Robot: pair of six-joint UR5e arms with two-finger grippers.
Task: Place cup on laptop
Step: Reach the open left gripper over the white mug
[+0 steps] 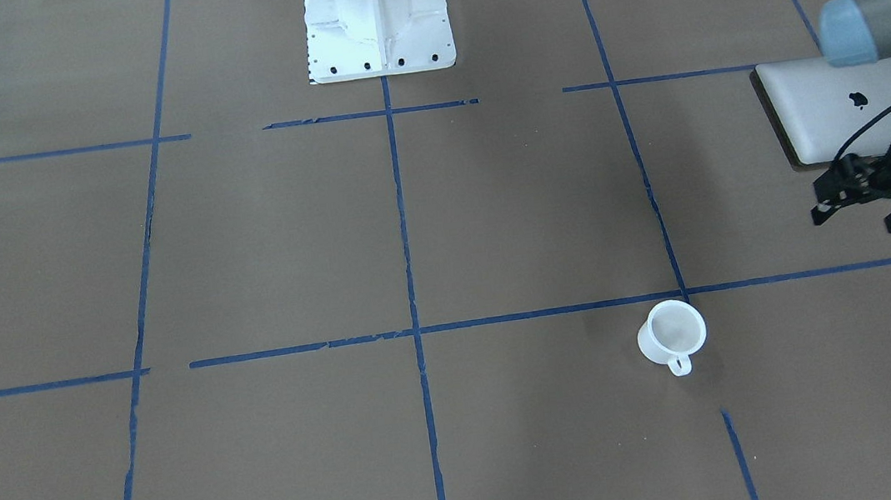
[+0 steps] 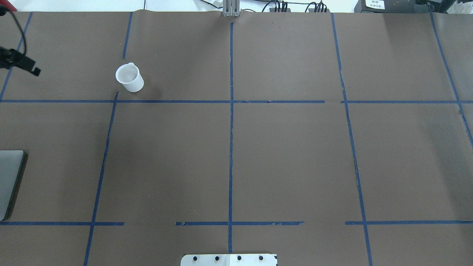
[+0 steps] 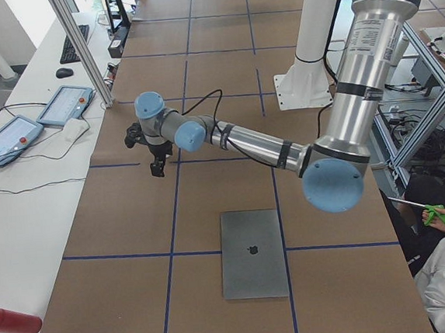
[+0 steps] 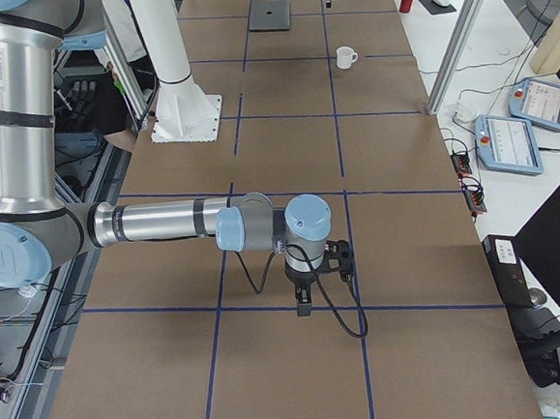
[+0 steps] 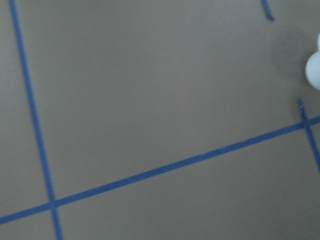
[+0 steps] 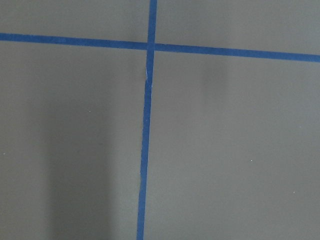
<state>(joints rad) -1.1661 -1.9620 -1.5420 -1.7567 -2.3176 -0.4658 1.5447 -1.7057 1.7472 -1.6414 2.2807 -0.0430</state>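
The cup (image 1: 671,332) stands upright on the tabletop (image 1: 410,229), just beside a crossing of blue tape lines (image 1: 553,310), with its handle (image 1: 679,366) turned toward the operators' side. The laptop (image 1: 840,104) lies closed and flat at the robot's left end of the tabletop, well apart from the cup. The left gripper (image 1: 861,213) hovers empty above the tabletop with its jaws spread, off to the side of the cup; the left wrist camera catches only a sliver of the cup at its right edge.

The step in hand looks like the reach for the cup. To do it well, I would centre the gripper over the rim, come down straight, and pinch one wall away from the handle. The plastic looks light, so a sideways nudge could tip it or push it away. The right gripper (image 4: 303,300) hangs far off; its jaws are apart.
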